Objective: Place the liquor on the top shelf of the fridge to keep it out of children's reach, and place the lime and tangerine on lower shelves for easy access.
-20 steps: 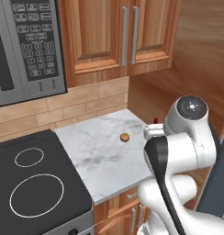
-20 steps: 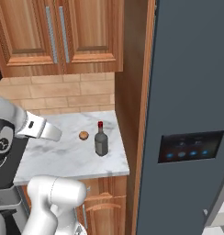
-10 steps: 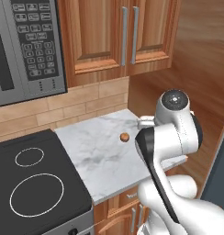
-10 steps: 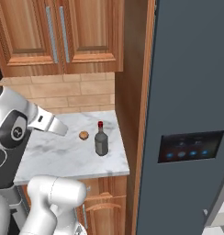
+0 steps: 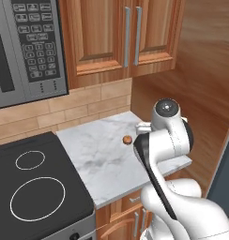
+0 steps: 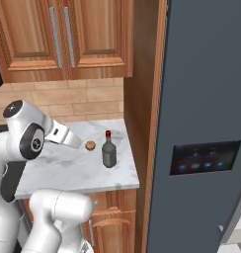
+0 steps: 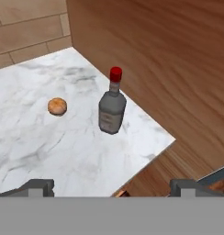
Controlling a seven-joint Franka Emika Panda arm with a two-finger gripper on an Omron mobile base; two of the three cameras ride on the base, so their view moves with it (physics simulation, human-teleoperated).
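With both dark fingertips (image 7: 38,187) spread wide at the bottom of the hand view, gripper (image 7: 111,188) hanging open and holding nothing, up above the front edge of the marble counter (image 7: 49,147). Just ahead, standing upright on the marble near the counter's right corner: the liquor (image 7: 112,107), red cap on top, pale label facing forward, close beside the wooden side panel (image 7: 169,69). Off to its left, apart from the bottle and resting alone on the stone: the tangerine (image 7: 57,106). From the right base view, same pair, tangerine (image 6: 90,145) just beyond the arm's white forearm, liquor (image 6: 108,150) a little nearer the counter's front edge. Further right, past the wooden panel: the fridge (image 6: 201,99), tall and dark grey, blue lights glowing on its black door panel. Over on the left base view, tangerine (image 5: 127,139) sitting mid-counter, black stovetop (image 5: 32,187) beside the marble, microwave (image 5: 27,47) above it.
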